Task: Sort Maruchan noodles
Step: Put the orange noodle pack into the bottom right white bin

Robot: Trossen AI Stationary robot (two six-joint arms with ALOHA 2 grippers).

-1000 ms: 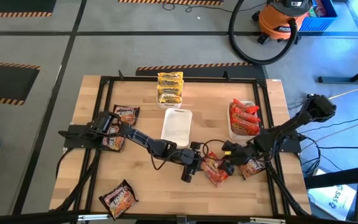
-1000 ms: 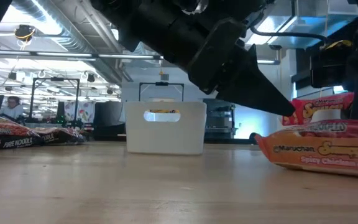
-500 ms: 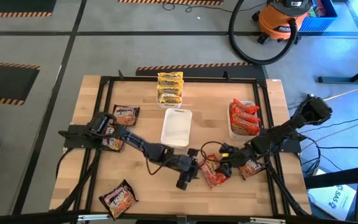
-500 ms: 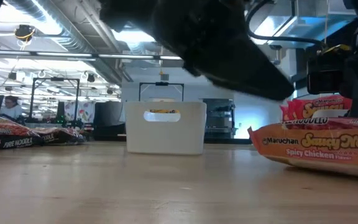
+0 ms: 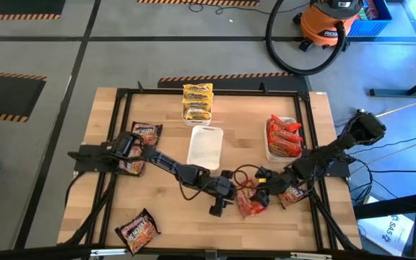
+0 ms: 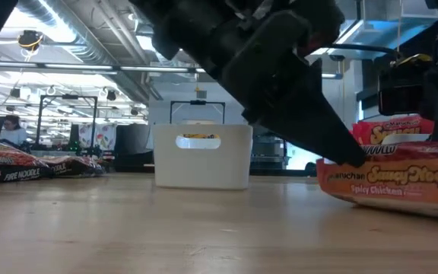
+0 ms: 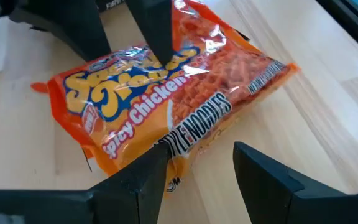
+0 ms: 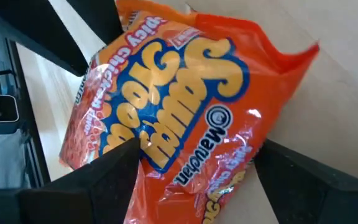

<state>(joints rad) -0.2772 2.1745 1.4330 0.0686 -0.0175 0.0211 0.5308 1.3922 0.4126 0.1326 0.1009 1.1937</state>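
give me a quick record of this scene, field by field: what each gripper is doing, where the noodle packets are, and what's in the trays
left gripper: jaws open, at the orange Spicy Chicken packet
right gripper: jaws wide, straddling the same packet from the other side
second orange packet: by the right arm
yellow packets: stacked at the far edge
right tray: red-orange packets
middle tray: empty
dark packets: loose on the left

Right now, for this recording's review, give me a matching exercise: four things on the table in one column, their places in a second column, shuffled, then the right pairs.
Things:
1. yellow noodle packets
2. empty white tray
3. orange Spicy Chicken packet
4. dark packet

Places:
A. near left corner, alone
B. between the left pincer and right pincer
C. far edge, middle, stacked
D. table centre, just nearer than the yellow stack

Pairs: 1-C, 2-D, 3-B, 4-A
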